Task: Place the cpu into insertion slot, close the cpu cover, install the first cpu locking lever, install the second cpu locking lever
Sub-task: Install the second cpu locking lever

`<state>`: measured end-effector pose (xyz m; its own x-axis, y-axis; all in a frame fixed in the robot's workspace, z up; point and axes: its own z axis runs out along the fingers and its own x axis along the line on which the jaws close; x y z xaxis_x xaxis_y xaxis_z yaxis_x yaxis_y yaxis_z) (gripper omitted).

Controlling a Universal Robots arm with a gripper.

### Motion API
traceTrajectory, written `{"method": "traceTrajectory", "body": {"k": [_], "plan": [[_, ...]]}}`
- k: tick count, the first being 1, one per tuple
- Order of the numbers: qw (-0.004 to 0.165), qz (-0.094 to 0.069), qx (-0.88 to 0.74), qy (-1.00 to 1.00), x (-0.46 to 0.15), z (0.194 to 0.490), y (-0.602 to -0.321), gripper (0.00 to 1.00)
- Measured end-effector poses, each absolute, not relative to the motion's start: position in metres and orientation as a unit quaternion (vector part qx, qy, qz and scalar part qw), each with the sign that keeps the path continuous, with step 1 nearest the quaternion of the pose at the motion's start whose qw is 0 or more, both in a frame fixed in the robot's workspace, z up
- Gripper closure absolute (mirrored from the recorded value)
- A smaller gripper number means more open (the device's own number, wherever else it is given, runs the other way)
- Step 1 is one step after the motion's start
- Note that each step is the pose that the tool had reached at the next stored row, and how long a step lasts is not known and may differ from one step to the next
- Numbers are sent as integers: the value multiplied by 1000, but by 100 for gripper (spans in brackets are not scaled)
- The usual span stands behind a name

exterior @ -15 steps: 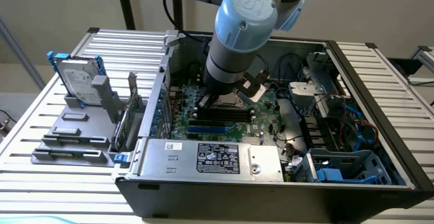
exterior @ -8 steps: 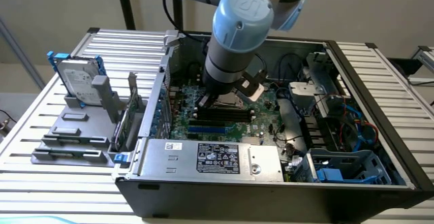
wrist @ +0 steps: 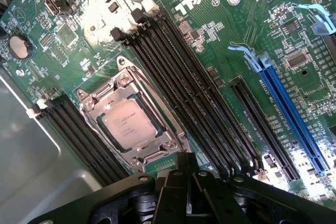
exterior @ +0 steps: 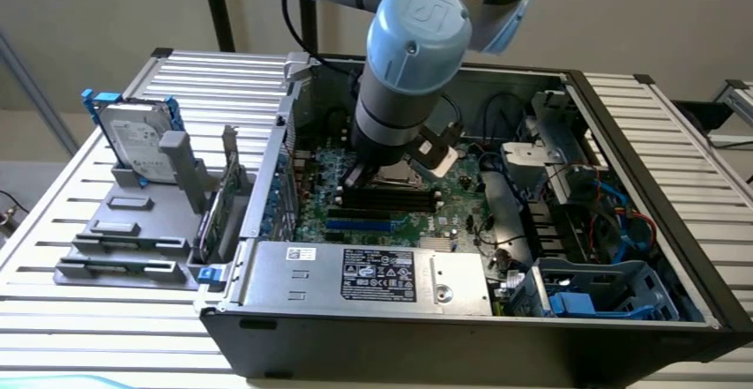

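In the wrist view the cpu (wrist: 127, 123), a pale silvery square chip, lies flat in the insertion slot (wrist: 105, 129). The cpu cover (wrist: 157, 150), a silvery metal frame, lies down around the chip, whose face shows through its window. My gripper (wrist: 187, 157) hangs just above the board beside the socket's near corner, its black fingers together with nothing between them. In the exterior view the arm (exterior: 406, 71) reaches down into the open computer case (exterior: 659, 318) over the motherboard (exterior: 353, 217) and hides part of the socket.
Long black memory slots (wrist: 184, 93) flank the socket on both sides, and a blue expansion slot (wrist: 291, 114) lies further off. A labelled silver box (exterior: 365, 274) sits at the case's front. A hard drive (exterior: 136, 146) stands on a grey rack (exterior: 123, 239) at the exterior view's left.
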<state>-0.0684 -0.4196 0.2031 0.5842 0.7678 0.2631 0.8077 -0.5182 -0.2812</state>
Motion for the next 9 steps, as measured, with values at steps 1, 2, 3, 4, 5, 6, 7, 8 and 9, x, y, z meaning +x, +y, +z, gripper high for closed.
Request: {"method": "traceTrajectory", "body": {"k": [1,2,3,4,5,6,7,8,9], "plan": [[189,-53,-870,-453,-69,202,-420,89],[189,-53,-870,-453,-69,201,-420,89],[189,-53,-869,-453,-70,201,-420,89],[189,-53,-869,-453,-70,200,-420,89],[189,-53,-869,-454,-70,199,-420,89],[189,-53,-869,-454,-71,198,-420,89],[189,-53,-869,-454,-71,198,-420,89],[189,-53,-869,-454,-71,197,-419,89],[189,-53,-869,-454,-72,196,-419,89]]}}
